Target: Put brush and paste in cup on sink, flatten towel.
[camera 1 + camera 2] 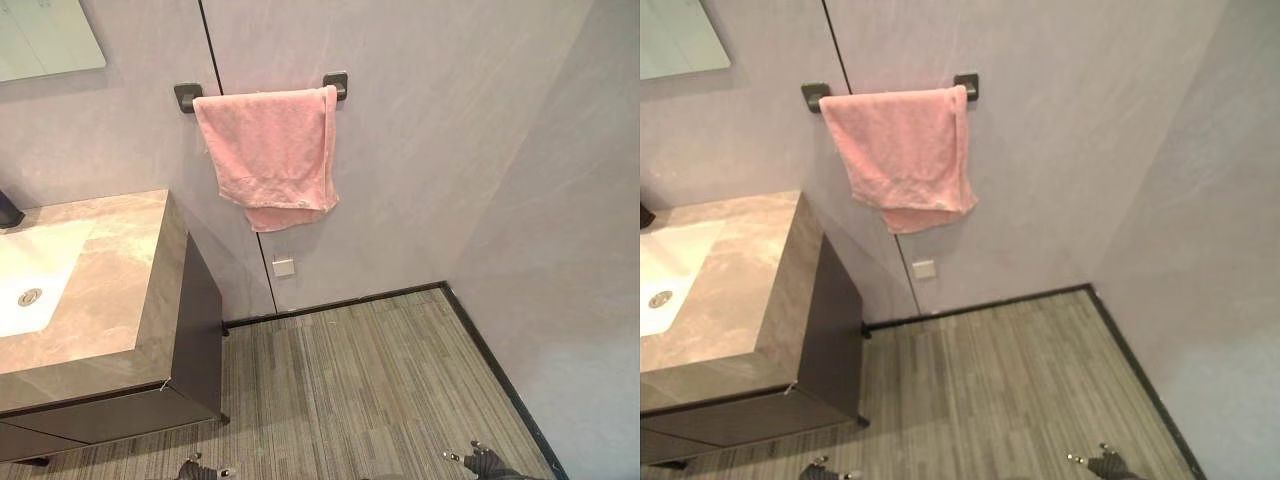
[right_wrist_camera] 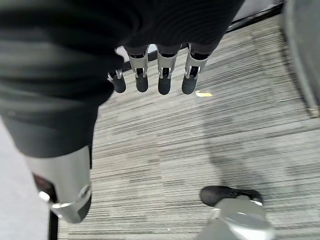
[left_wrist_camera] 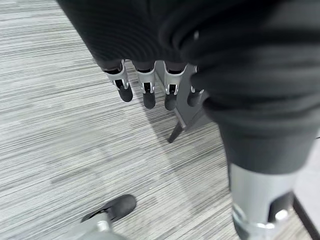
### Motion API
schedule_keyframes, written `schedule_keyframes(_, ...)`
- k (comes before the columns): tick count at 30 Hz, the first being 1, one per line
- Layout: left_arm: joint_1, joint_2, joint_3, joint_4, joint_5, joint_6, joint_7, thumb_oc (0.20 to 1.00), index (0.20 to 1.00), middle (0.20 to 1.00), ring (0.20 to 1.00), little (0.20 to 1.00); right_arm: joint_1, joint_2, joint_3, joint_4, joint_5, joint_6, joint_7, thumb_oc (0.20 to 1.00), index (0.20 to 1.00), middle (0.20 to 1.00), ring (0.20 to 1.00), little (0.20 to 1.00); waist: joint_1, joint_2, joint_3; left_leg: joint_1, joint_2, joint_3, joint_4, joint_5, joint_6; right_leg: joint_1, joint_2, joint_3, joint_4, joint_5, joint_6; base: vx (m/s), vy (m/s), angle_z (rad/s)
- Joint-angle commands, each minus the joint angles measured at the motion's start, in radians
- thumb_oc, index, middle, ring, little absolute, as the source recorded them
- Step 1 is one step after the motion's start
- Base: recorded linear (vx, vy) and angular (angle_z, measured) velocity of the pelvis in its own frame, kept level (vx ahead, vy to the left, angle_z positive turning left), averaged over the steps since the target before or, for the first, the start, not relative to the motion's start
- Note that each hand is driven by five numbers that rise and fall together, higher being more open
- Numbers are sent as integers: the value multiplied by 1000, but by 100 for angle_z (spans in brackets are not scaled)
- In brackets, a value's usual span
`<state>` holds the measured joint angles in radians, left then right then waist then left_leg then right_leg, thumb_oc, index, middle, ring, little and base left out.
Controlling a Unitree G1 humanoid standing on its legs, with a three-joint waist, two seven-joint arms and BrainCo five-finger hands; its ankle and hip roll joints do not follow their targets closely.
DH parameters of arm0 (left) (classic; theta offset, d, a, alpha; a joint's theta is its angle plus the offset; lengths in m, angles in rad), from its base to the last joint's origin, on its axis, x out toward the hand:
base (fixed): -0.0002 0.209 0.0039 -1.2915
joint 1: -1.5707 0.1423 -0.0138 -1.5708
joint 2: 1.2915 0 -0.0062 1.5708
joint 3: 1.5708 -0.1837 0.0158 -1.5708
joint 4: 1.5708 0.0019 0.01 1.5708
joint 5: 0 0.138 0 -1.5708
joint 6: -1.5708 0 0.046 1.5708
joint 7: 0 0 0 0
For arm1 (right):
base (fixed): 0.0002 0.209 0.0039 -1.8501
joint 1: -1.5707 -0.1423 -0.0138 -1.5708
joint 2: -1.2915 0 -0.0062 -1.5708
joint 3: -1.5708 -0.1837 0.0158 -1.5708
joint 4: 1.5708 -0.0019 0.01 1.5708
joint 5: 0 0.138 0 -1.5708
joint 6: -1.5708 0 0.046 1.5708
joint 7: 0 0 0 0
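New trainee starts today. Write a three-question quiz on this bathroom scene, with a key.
1. True or false: the pink towel hangs flat and even on the bar.
2. Where is the vanity relative to the towel?
A. right of it, higher
B. left of it, lower
C. directly under it
3. Fill in: the left hand and right hand hang with straight fingers over the striped ____.

Key
1. False: it is bunched, with uneven edges and a lower layer poking out.
2. B
3. floor
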<state>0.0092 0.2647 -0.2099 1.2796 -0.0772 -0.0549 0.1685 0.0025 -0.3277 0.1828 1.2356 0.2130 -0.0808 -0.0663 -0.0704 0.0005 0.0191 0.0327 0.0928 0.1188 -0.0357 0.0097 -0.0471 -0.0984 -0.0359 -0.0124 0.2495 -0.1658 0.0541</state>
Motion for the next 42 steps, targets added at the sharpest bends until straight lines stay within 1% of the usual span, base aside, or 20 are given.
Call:
schedule_keyframes(1, -60, 16, 39, 48, 22, -13, -14, 1000, 1000, 1000, 1000, 1000, -39, 12, 27, 25, -44, -6, -1, 1000, 1000, 1000, 1000, 1000, -11, -57, 13, -30, -39, -47, 17, -1, -1, 74, -55, -61, -244, 188, 50, 0, 0, 0)
schedule_keyframes(4, -54, 10, 35, 62, 36, -12, -21, 1000, 1000, 1000, 1000, 1000, -40, 22, 27, 41, -51, -1, -1, 1000, 1000, 1000, 1000, 1000, -10, -55, -6, -19, -20, -30, -51, 41, -19, 79, -59, -61, -291, 218, 61, 0, 0, 0)
schedule_keyframes(8, -50, 8, 30, 65, 45, -13, -18, 1000, 1000, 1000, 1000, 1000, -43, 28, 28, 42, -55, 0, -5, 1000, 1000, 1000, 1000, 1000, -11, -58, -18, -16, -9, -26, -52, 38, -25, 92, -62, -62, -309, 227, 67, 20, -2, -1)
schedule_keyframes(14, -55, 9, 14, 32, 42, -26, -11, 1000, 1000, 1000, 1000, 1000, -40, 31, 24, 45, -47, -4, -4, 1000, 1000, 1000, 1000, 1000, -8, -57, -15, 3, -11, -38, -52, 33, -20, 104, -68, -65, -283, 208, 66, 22, 22, 2)
schedule_keyframes(16, -64, 7, 0, 5, 28, -33, -6, 1000, 1000, 1000, 1000, 1000, -50, 19, 22, 43, -58, 1, -5, 1000, 1000, 1000, 1000, 1000, 0, -62, 5, -15, -33, -48, 10, 0, 1, 95, -89, -63, -245, 198, 73, 0, 159, 4)
schedule_keyframes(18, -68, 9, 0, 2, 23, -33, -4, 1000, 1000, 1000, 1000, 1000, -56, 17, 25, 39, -65, 2, -6, 1000, 1000, 1000, 1000, 1000, 4, -64, 11, -23, -46, -48, 28, -15, 11, 87, -100, -61, -227, 196, 79, -10, 218, 7)
schedule_keyframes(19, -70, 11, -1, 5, 26, -34, -8, 1000, 1000, 1000, 1000, 1000, -62, 17, 20, 38, -62, 4, -3, 1000, 1000, 1000, 1000, 1000, 8, -67, 15, -30, -66, -44, 46, -33, 29, 72, -116, -48, -198, 200, 94, 11, 271, 3)
schedule_keyframes(23, -75, 25, 1, -5, 30, -40, -15, 1000, 1000, 1000, 1000, 1000, -69, 20, 25, 17, -59, 2, 6, 1000, 1000, 1000, 1000, 1000, 14, -75, 36, -34, -111, -33, 70, -60, 66, 29, -152, -9, -115, 237, 121, 20, 307, -18)
schedule_keyframes(27, -84, 35, 0, -20, 31, -41, -20, 1000, 1000, 1000, 1000, 1000, -65, 24, 25, -6, -44, -1, 7, 1000, 1000, 1000, 1000, 1000, 8, -77, 55, -35, -127, -43, 88, -69, 82, 0, -158, 22, -38, 249, 116, 12, 145, -11)
schedule_keyframes(28, -89, 42, -2, -30, 32, -41, -22, 1000, 1000, 1000, 1000, 1000, -60, 27, 35, -28, -36, -5, 12, 1000, 1000, 1000, 1000, 1000, -2, -75, 72, -32, -135, -52, 100, -79, 94, -32, -142, 56, 31, 250, 101, 19, 138, -11)
schedule_keyframes(30, -95, 46, -4, -49, 27, -39, -24, 1000, 1000, 1000, 1000, 1000, -53, 26, 50, -73, -24, -11, 11, 1000, 1000, 1000, 1000, 1000, -10, -76, 98, -33, -145, -50, 127, -97, 105, -86, -114, 72, 95, 230, 82, 30, 155, -9)
schedule_keyframes(33, -106, 51, 2, -41, 18, -42, -23, 1000, 1000, 1000, 1000, 1000, -52, 23, 55, -88, -17, -15, 13, 1000, 1000, 1000, 1000, 1000, -18, -80, 109, -31, -153, -40, 142, -113, 106, -113, -105, 66, 47, 225, 75, 41, 31, -8)
schedule_keyframes(34, -117, 51, 9, -51, 6, -45, -18, 1000, 1000, 1000, 1000, 1000, -59, 13, 61, -108, -21, -17, 8, 1000, 1000, 1000, 1000, 1000, -18, -83, 124, -37, -160, -25, 169, -138, 104, -146, -138, 37, -25, 263, 86, 48, -8, 0)
schedule_keyframes(35, -117, 51, 9, -51, 6, -45, -18, 1000, 1000, 1000, 1000, 1000, -59, 13, 61, -108, -21, -17, 8, 1000, 1000, 1000, 1000, 1000, -18, -83, 124, -37, -160, -25, 169, -138, 104, -146, -138, 37, -25, 263, 86, 59, -43, -17)
schedule_keyframes(36, -126, 50, 11, -50, 0, -47, -17, 1000, 1000, 1000, 1000, 1000, -66, 9, 63, -106, -28, -17, 6, 1000, 1000, 1000, 1000, 1000, -21, -87, 133, -38, -162, -19, 187, -154, 101, -162, -156, 23, -78, 289, 95, 119, -95, -25)
schedule_keyframes(37, -140, 50, 16, -57, -18, -51, -12, 1000, 1000, 1000, 1000, 1000, -76, 1, 72, -124, -45, -16, 1, 1000, 1000, 1000, 1000, 1000, -22, -101, 152, -44, -165, -9, 247, -192, 95, -205, -201, -5, -137, 333, 113, 185, -132, -24)
schedule_keyframes(38, -142, 50, 22, -62, -26, -53, -7, 1000, 1000, 1000, 1000, 1000, -77, -6, 77, -131, -58, -12, 0, 1000, 1000, 1000, 1000, 1000, -25, -107, 161, -42, -165, -5, 280, -214, 95, -219, -215, -23, -150, 346, 120, 157, -106, -19)
schedule_keyframes(39, -142, 49, 22, -62, -26, -53, -7, 1000, 1000, 1000, 1000, 1000, -77, -6, 77, -131, -58, -12, -1, 1000, 1000, 1000, 1000, 1000, -26, -105, 162, -42, -164, -6, 284, -217, 94, -217, -213, -25, -150, 346, 120, 128, -113, -15)
schedule_keyframes(40, -136, 50, 19, -82, -30, -48, -13, 1000, 1000, 1000, 1000, 1000, -58, -9, 83, -159, -72, -14, 6, 1000, 1000, 1000, 1000, 1000, -19, -119, 157, -56, -167, -7, 332, -237, 86, -192, -220, -49, -141, 323, 119, 135, -172, 0)
schedule_keyframes(42, -139, 57, 0, -117, -30, -54, -25, 1000, 1000, 1000, 1000, 1000, -59, -36, 88, -161, -85, -10, 4, 1000, 1000, 1000, 1000, 1000, -28, -129, 153, -66, -158, -12, 370, -265, 79, -195, -189, -33, -101, 314, 109, 165, -193, 13)
